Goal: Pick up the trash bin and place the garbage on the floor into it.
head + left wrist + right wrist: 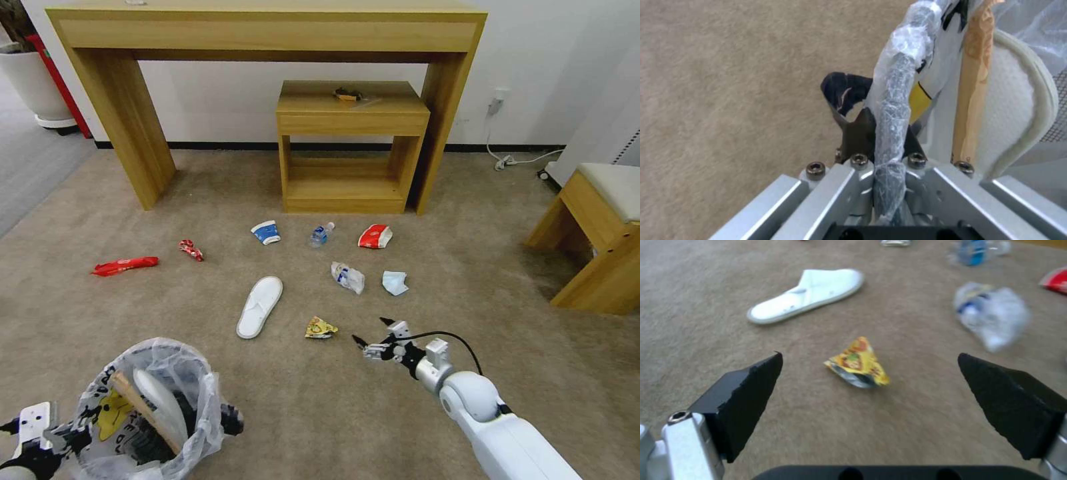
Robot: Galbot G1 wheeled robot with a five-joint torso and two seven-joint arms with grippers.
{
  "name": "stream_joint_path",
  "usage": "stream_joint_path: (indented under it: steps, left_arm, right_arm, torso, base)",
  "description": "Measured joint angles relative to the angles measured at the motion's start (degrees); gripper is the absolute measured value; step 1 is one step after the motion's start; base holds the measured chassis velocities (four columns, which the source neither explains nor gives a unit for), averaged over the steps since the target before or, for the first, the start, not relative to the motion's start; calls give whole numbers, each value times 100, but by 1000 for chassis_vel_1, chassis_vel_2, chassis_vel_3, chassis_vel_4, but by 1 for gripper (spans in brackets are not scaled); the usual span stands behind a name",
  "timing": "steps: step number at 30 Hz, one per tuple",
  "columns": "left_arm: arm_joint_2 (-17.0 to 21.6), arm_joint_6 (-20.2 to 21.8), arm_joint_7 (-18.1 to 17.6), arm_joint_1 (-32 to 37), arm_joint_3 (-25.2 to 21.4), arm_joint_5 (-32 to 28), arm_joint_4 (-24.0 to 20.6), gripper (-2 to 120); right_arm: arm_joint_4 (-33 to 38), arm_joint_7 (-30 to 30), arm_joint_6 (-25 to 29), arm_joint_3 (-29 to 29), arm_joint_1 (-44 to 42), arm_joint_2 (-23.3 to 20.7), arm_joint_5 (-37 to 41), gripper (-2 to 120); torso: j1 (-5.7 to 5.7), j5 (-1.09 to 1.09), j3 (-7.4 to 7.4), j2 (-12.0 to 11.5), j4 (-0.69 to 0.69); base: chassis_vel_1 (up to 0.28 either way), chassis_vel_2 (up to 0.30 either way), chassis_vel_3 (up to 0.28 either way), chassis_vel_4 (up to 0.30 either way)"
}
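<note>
White slipper (160, 403) & stick (143, 405) in bin (147, 407) (left jaws clamp rim); right jaws spread.

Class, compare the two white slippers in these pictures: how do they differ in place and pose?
One white slipper lies flat on the carpet, sole down, in the open. The other slipper stands on end inside the trash bin beside a wooden stick; the left end effector grips the bin's rim. Both look alike.

Right gripper (869, 386) jaws spread wide, yellow wrapper (858, 364) between, white slipper (806, 295) beyond
</note>
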Motion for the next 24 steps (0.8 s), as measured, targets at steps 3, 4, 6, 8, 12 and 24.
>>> stream_joint_path:
  steps: [3,4,6,8,12,24]
  left_arm:
    - [-21,0,31,33,-85,-12,15,0]
    - [-23,1,33,36,-95,-15,16,0]
    - [-56,1,47,51,-159,-28,8,0]
    - [-91,0,46,55,-173,-27,-28,0]
    - [-174,0,41,57,-177,-12,-123,0]
    - [-276,0,17,4,-23,178,-247,0]
  right_arm:
    - [-347,-48,0,-265,311,189,-54,100]
    - [-415,-51,0,-315,373,228,-56,100]
    - [-896,-58,15,-591,716,499,-99,100]
    - [-1214,-62,32,-720,946,684,-153,100]
    - [-1784,-83,77,-836,1336,975,-271,100]
    - [-3115,-199,141,-907,2117,1492,-587,100]
  torso:
    - [0,1,0,0,-1]
    - [0,2,0,0,-1]
    - [0,2,0,0,-2]
    - [0,1,0,0,0]
    - [0,1,0,0,0]
    - [0,2,0,0,0]
  base:
    - [0,0,0,0]
    - [0,0,0,0]
    - [0,0,0,0]
    - [0,0,0,0]
    - [0,0,0,0]
    - [0,0,0,0]
